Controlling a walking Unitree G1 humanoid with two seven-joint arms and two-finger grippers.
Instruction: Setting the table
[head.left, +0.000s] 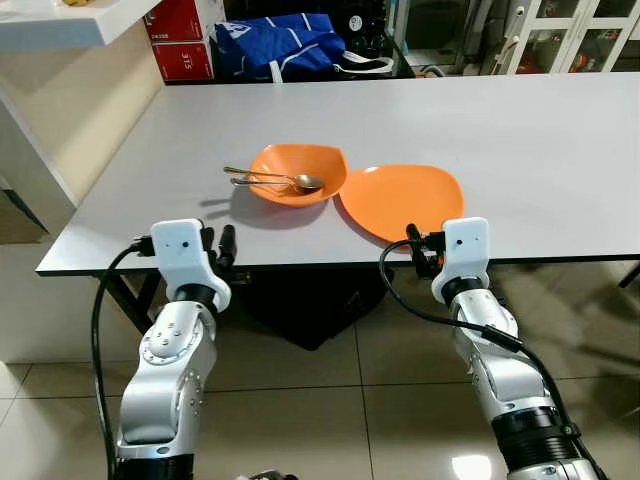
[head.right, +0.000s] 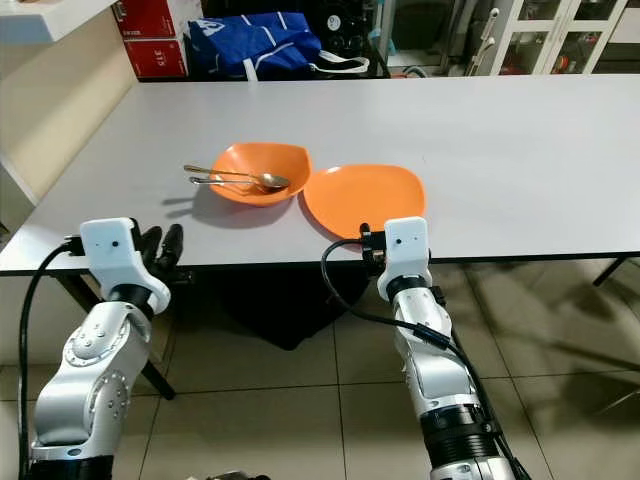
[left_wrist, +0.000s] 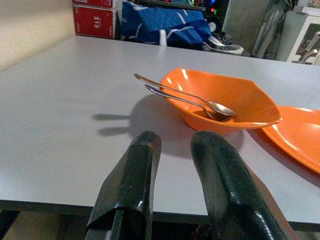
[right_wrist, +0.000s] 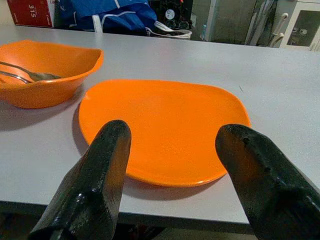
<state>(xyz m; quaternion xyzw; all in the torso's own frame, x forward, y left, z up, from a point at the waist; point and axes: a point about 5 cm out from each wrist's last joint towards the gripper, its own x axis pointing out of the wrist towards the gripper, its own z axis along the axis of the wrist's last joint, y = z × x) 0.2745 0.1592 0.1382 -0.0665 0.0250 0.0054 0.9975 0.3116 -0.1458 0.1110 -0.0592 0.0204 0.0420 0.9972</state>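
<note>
1 orange bowl (head.left: 298, 172), 1 orange plate (head.left: 402, 200), 1 spoon, 1 fork (both in bowl), 1 table (head.left: 520, 150)

Left gripper (head.left: 222, 246) sits lower left, fingers a narrow gap apart; right gripper (head.left: 418, 250) lower right, fingers spread wide.

A long pale grey table (head.left: 520, 150) with a dark edge spans the room, standing on dark legs. Under it lies a floor of glossy beige tiles (head.left: 330, 400) that catch a bright reflection near the right. At the far left, red boxes (head.left: 182, 40) sit beside a blue bag (head.left: 285, 45). A cream wall and white shelf (head.left: 70, 25) stand left. White glass-fronted cabinets (head.left: 570, 35) line the far right.
</note>
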